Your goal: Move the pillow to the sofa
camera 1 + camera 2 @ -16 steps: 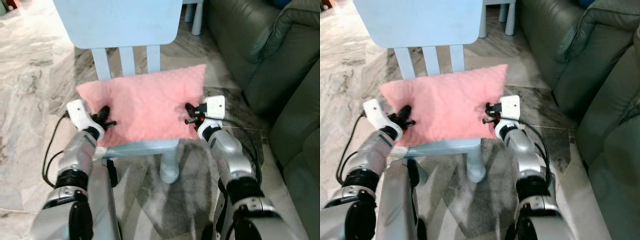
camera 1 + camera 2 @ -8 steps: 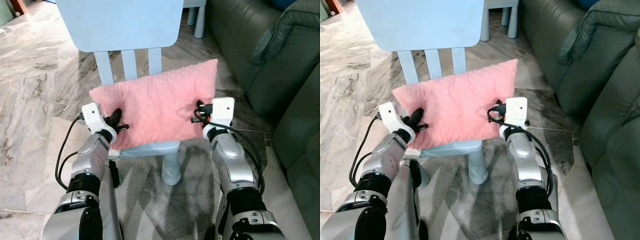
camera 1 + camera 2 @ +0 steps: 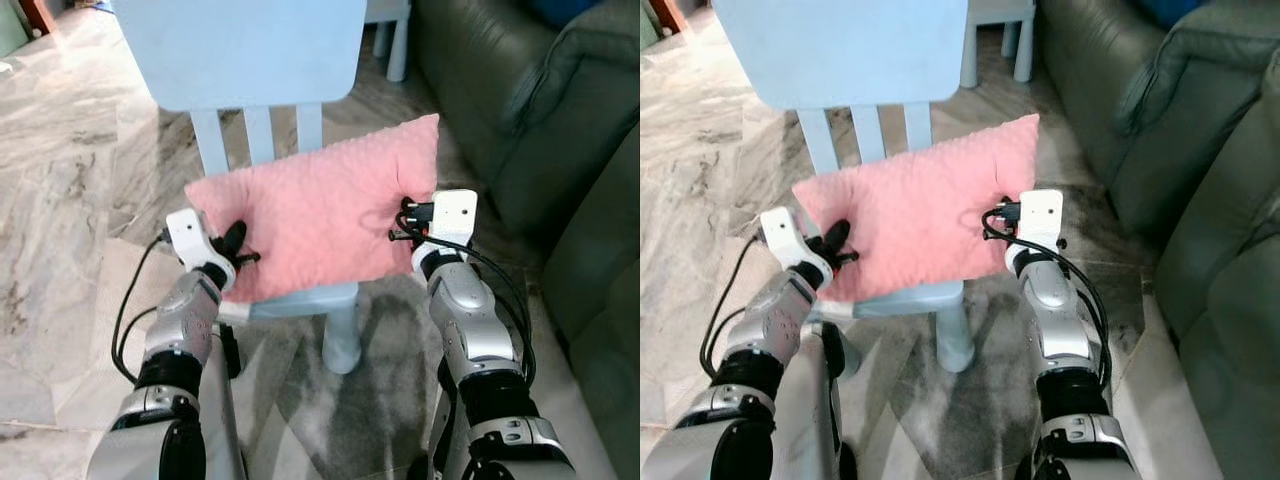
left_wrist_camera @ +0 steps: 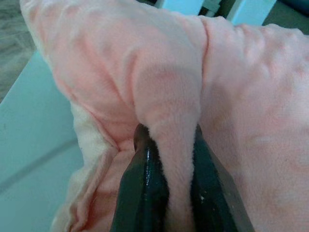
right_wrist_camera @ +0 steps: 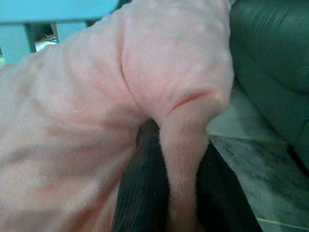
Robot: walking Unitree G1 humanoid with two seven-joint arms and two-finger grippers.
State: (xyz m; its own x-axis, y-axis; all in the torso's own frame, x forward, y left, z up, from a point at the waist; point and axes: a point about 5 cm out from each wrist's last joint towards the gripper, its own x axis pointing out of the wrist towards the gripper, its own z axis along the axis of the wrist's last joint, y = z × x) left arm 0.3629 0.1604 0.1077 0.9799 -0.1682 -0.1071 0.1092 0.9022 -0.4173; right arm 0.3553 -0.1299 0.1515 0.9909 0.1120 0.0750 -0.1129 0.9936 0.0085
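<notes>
A pink fuzzy pillow (image 3: 320, 205) hangs tilted over the seat of a light blue chair (image 3: 300, 297), its right end raised higher. My left gripper (image 3: 237, 248) is shut on a fold at the pillow's left edge. My right gripper (image 3: 403, 224) is shut on a fold at its right edge. In the left wrist view the black fingers (image 4: 145, 188) pinch a ridge of pillow (image 4: 169, 96) fabric. In the right wrist view the fingers (image 5: 140, 193) clamp the pillow (image 5: 159, 72) corner, with the sofa (image 5: 275, 72) behind. The dark green leather sofa (image 3: 540, 110) stands to my right.
The chair's backrest (image 3: 240, 50) rises just behind the pillow. A second light blue furniture leg (image 3: 397, 50) stands further back by the sofa. Marble floor (image 3: 60, 200) spreads to the left and between the chair and sofa.
Both grippers have lifted the pillow off the chair seat, the right end rising more. The camera has shifted, so the chair sits a little further right in the picture.
</notes>
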